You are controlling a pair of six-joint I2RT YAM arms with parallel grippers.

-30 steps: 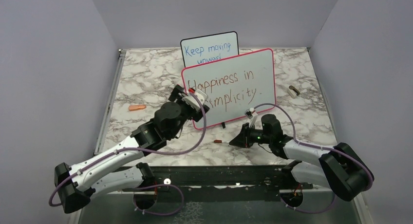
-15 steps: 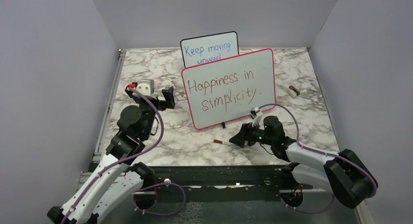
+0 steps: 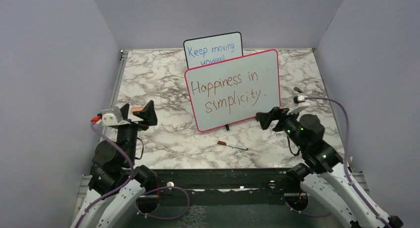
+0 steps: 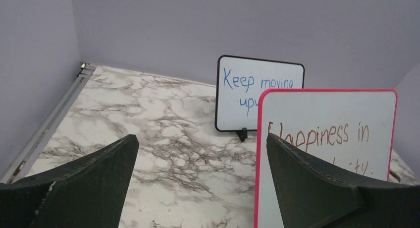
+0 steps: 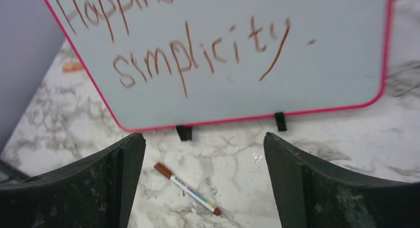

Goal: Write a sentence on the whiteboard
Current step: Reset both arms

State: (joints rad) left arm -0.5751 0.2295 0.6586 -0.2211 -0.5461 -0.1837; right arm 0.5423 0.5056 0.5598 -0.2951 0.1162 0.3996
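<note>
The whiteboard (image 3: 267, 72) with the pink-red frame stands upright mid-table on small black feet. The sentence (image 3: 225, 87) on it reads "Happiness in simplicity." in brownish-red, over two lines. A brown-capped marker (image 3: 232, 145) lies flat on the marble in front of the board, held by nothing. My left gripper (image 3: 138, 114) hovers open at the left, apart from the board, with nothing between its fingers. My right gripper (image 3: 270, 118) is open at the board's lower right corner, above and behind the marker (image 5: 187, 188). The whiteboard (image 4: 327, 106) (image 5: 317, 74) shows in both wrist views.
A smaller black-framed board (image 3: 213, 49) with blue writing stands behind the whiteboard. A small orange piece (image 5: 73, 67) lies on the marble at the left, partly hidden under my left gripper in the top view. A small brownish object (image 3: 298, 90) lies at the right. Grey walls enclose the table.
My left arm has moved away from the whiteboard's left edge, out to the left. My right gripper has opened, left the marker on the table, and lifted away to the right.
</note>
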